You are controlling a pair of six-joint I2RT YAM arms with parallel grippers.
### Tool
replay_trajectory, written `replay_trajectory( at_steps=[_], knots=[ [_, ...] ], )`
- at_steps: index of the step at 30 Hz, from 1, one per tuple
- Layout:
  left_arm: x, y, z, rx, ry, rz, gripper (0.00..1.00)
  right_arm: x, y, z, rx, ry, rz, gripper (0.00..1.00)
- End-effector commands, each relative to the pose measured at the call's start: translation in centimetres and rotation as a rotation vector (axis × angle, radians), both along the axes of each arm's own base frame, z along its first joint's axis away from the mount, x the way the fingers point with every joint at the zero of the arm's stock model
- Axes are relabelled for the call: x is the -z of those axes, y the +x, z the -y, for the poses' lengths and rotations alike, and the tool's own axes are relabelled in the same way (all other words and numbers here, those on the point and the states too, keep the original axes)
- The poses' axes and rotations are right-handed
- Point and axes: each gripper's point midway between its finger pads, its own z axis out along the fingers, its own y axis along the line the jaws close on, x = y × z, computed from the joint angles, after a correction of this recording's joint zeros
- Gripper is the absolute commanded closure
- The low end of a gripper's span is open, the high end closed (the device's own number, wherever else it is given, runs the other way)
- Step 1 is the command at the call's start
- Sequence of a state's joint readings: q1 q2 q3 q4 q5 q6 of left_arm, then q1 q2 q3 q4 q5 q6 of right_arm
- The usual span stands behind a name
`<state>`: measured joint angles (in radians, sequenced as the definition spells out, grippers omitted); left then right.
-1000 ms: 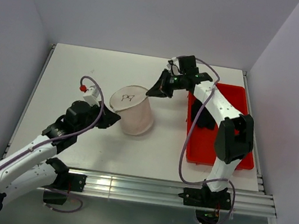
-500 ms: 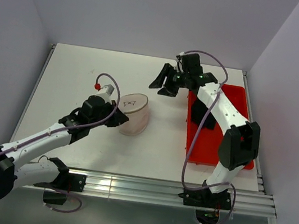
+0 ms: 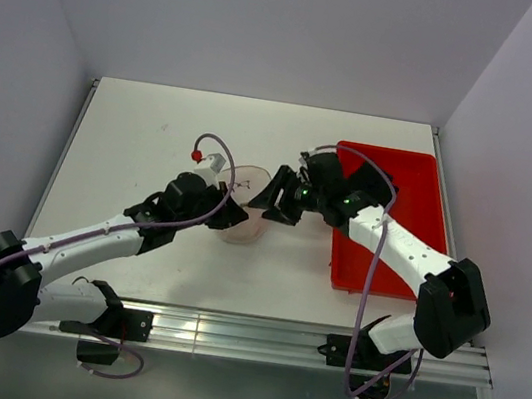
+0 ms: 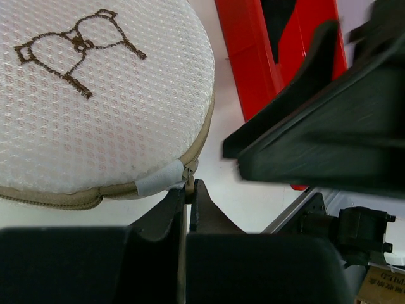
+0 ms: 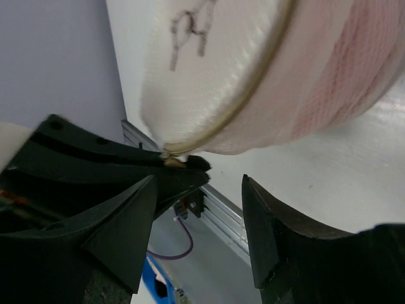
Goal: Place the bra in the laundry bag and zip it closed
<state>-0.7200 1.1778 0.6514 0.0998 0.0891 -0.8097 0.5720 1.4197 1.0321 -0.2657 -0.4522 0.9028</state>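
The laundry bag is a white mesh pouch on the table's middle; its round face bears a brown stitched bra outline. The pale pink bra shows through the mesh side. My left gripper is shut on the beige zipper pull at the bag's rim, beside a white tab. It reaches in from the bag's left. My right gripper stands open just right of the bag, nothing between its fingers, facing the left gripper's fingers.
A red plastic bin stands at the right of the table, with a black garment inside it. The right arm lies across the bin's middle. An aluminium rail runs along the table's front edge.
My right gripper let go of the bag's rim, opened, and swung down and nearer, to the bag's right side. My left gripper travelled right with the zipper pull, and the bag sank lower.
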Motion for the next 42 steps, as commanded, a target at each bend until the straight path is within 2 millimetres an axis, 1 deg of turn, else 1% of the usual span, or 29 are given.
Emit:
replay_trajectory(
  at_steps=[1,2,4,5,6,7,9,11,12,14,15,17,19,20,21,23,24,27,30,34,35,37,38,42],
  knots=[
    [-3.0,0.7,1.5,0.005,-0.07,0.066,1.0,-1.0,-0.2,-1.6,0.062,0.117,-0.002,0.37],
    [-2.9,0.6,1.7,0.011,-0.069,0.065,1.0,-0.3,-0.5,-1.6,0.068,0.123,-0.011,0.37],
    [-2.7,0.5,1.9,0.02,-0.068,0.064,1.0,0.1,-0.8,-1.5,0.093,0.145,-0.034,0.37],
    [-2.7,0.4,2.0,0.023,-0.068,0.064,1.0,0.8,-1.0,-1.3,0.102,0.143,-0.052,0.38],
    [-2.6,0.3,2.2,0.028,-0.068,0.064,1.0,0.5,-0.7,-1.6,0.109,0.164,-0.044,0.38],
    [-2.5,0.1,2.3,0.033,-0.066,0.061,1.0,0.9,-0.6,-1.7,0.112,0.16,-0.054,0.4],
    [-2.4,0.0,2.5,0.038,-0.062,0.061,1.0,1.1,-0.2,-2.1,0.116,0.167,-0.066,0.41],
    [-2.3,-0.2,2.4,0.04,-0.06,0.061,1.0,0.9,-0.1,-2.3,0.114,0.175,-0.063,0.42],
    [-2.0,-0.3,2.3,0.038,-0.054,0.054,1.0,0.8,-0.1,-2.3,0.117,0.179,-0.061,0.42],
    [-2.0,-0.4,2.1,0.032,-0.05,0.058,1.0,0.9,-0.1,-2.0,0.132,0.175,-0.059,0.43],
    [-1.9,-0.5,2.0,0.032,-0.05,0.058,1.0,0.5,-0.1,-1.8,0.141,0.181,-0.048,0.43],
    [-1.9,-0.7,2.1,0.045,-0.053,0.059,1.0,0.5,0.2,-1.5,0.163,0.173,-0.045,0.43],
    [-2.1,-0.9,2.0,0.045,-0.064,0.061,1.0,0.8,0.4,-1.7,0.164,0.166,-0.054,0.44],
    [-2.1,-0.9,2.0,0.047,-0.066,0.062,1.0,0.6,0.6,-1.9,0.164,0.174,-0.053,0.46],
    [-2.2,-1.0,1.9,0.047,-0.067,0.063,1.0,0.9,0.7,-2.1,0.164,0.173,-0.062,0.52],
    [-2.3,-1.1,1.8,0.048,-0.063,0.069,1.0,0.9,1.0,-2.3,0.167,0.177,-0.065,0.63],
    [-2.4,-1.1,1.7,0.048,-0.062,0.07,1.0,1.2,1.2,-2.4,0.168,0.17,-0.07,0.74],
    [-2.3,-1.2,1.5,0.049,-0.054,0.07,1.0,1.4,1.7,-2.4,0.175,0.151,-0.072,0.93],
    [-1.8,-1.4,1.1,0.038,-0.033,0.059,1.0,1.6,1.9,-2.2,0.178,0.133,-0.07,1.0],
    [-1.2,-1.3,-0.3,-0.004,0.0,0.049,1.0,1.4,3.0,-1.0,0.2,0.125,-0.05,1.0],
    [-0.7,-1.1,-0.8,-0.017,0.006,0.038,1.0,1.8,2.9,-0.5,0.202,0.103,-0.061,1.0],
    [-0.2,-1.0,-1.5,-0.036,0.014,0.017,1.0,1.5,3.2,0.0,0.206,0.104,-0.051,1.0],
    [0.3,-0.7,-2.0,-0.05,0.021,0.006,1.0,1.5,3.6,0.7,0.217,0.096,-0.048,1.0],
    [1.3,-0.4,-2.9,-0.068,0.033,-0.018,1.0,0.7,4.1,1.7,0.223,0.09,-0.027,1.0]
  ],
)
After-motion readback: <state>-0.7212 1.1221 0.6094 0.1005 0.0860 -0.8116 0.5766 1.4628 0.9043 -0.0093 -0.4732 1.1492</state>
